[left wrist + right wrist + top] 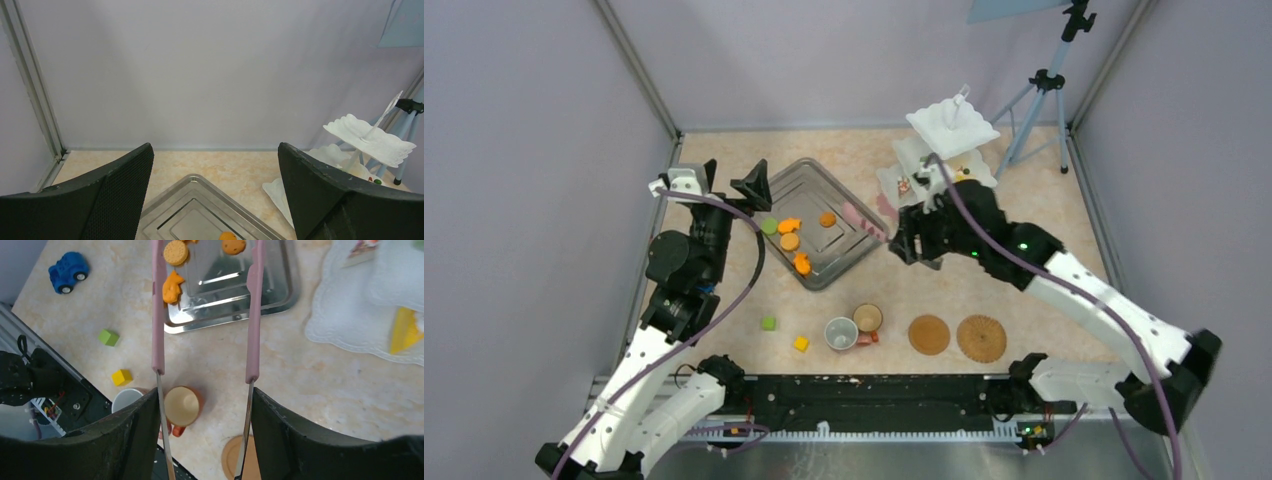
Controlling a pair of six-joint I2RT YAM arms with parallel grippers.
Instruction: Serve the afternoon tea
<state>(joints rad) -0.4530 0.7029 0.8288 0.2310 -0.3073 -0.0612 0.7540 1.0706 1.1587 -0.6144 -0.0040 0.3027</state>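
Pink tongs are pinched between the fingers of the right gripper, their long arms apart and pointing up the wrist frame to the shiny steel tray of orange biscuits. The scalloped white stand rises upper right overhead. Two cups and two woven round mats lie lower centre, near small cubes. The left gripper hovers by the tray's upper-left edge, fingers spread.

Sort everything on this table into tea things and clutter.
Tea: three-tier stand, cake wedge, orange pastries, white cup, tan cup, dark woven mat, light woven mat.
Not tea: steel tray, pink tongs in the right tool, green cube, yellow cube, blue toy car.
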